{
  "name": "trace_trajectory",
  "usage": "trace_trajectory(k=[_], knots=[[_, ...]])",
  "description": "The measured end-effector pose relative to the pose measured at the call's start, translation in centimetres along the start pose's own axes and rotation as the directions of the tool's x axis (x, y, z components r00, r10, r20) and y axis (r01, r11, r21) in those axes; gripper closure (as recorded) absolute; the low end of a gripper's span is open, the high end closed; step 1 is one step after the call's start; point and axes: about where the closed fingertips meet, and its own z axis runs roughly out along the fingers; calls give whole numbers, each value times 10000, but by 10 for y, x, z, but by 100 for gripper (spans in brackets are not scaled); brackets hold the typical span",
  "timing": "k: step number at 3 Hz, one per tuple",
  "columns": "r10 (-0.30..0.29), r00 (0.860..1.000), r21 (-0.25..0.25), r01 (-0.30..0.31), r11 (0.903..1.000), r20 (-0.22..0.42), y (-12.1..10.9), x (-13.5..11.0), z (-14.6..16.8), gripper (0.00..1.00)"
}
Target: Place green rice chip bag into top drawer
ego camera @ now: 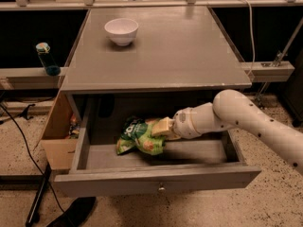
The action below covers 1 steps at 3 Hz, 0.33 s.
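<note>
Fingers (pixel 163 126) of the gripper (pixel 160 128) pinch the right end of the green rice chip bag (pixel 139 137) — tan pads closed on the crinkled foil. From them the bag runs leftward and slightly down, long axis across the open top drawer (pixel 118 183), its low end at or just above the floor, left of centre. Letting go looks like the next move. On the table (pixel 180 51) a white bowl (pixel 121 30) sits well apart.

High frontal view, looking down, pincer (pixel 163 126) inside top drawer (pixel 142 179)
</note>
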Motion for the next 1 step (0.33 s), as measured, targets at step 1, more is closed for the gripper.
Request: trace_trajectory(k=[1], knots=[[0,10000,0,0,10000,0,0,0,0,74]])
